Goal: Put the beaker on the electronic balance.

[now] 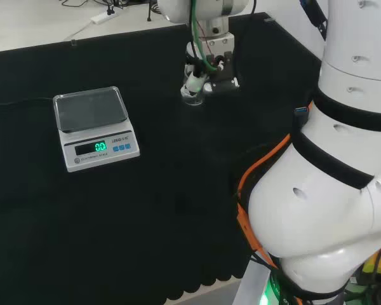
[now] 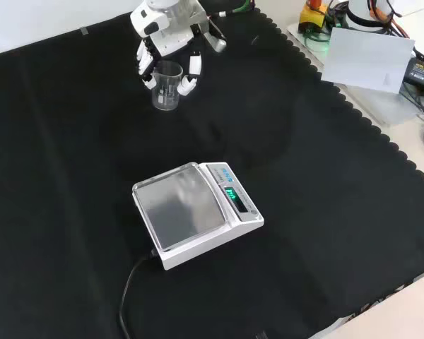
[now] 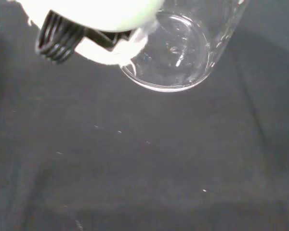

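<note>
Fingers (image 2: 191, 73) of the hand (image 2: 166, 39) curl around the clear glass beaker (image 2: 167, 86), well apart from the electronic balance (image 2: 196, 212) on the black cloth (image 2: 325, 212).

Beaker (image 2: 167, 85) upright above cloth (image 2: 71, 176), seemingly between fingers (image 2: 189, 81), balance (image 2: 196, 213) well apart, nearer in front view.

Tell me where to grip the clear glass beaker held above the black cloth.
Grip the clear glass beaker round its straight side wall, likely mid-height. It is upright with an open mouth, so come from above, as the black and white hand does, fingers either side. Lifted upright, it suits the electronic balance.
</note>
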You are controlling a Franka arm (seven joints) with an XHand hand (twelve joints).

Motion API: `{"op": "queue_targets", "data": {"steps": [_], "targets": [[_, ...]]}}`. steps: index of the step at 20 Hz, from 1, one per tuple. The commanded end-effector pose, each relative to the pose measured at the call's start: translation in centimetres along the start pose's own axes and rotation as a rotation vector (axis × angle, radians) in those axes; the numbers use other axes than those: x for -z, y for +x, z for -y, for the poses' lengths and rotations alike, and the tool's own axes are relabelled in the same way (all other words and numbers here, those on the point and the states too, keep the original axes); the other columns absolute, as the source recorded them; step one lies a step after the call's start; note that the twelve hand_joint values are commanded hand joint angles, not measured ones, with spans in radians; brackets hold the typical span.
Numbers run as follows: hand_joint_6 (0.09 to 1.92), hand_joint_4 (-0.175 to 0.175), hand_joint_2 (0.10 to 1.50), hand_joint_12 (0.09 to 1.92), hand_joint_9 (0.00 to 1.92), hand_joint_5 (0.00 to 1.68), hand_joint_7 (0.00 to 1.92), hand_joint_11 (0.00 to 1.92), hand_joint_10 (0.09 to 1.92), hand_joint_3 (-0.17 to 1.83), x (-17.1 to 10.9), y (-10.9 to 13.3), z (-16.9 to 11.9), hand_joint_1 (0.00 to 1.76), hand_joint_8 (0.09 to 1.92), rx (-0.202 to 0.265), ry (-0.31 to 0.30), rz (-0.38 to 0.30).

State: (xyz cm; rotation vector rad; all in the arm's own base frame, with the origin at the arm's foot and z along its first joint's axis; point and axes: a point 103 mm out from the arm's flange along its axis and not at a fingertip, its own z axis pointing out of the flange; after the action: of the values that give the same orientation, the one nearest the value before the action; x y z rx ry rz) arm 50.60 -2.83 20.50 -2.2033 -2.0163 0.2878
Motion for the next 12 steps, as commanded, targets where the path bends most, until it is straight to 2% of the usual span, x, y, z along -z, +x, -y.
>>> {"op": "queue_targets", "data": {"steps": [1,12], "targets": [[1.14,-0.107,0.61,1.22,1.06,0.72,0.93,0.79,0.79,0.77,1.4,2.0,0.3,1.19,1.03,0.030,-0.004,0.011],[1.13,-0.104,0.60,1.22,1.06,0.71,0.93,0.79,0.79,0.78,3.9,7.3,1.0,1.19,1.02,0.101,-0.019,0.041]]}}
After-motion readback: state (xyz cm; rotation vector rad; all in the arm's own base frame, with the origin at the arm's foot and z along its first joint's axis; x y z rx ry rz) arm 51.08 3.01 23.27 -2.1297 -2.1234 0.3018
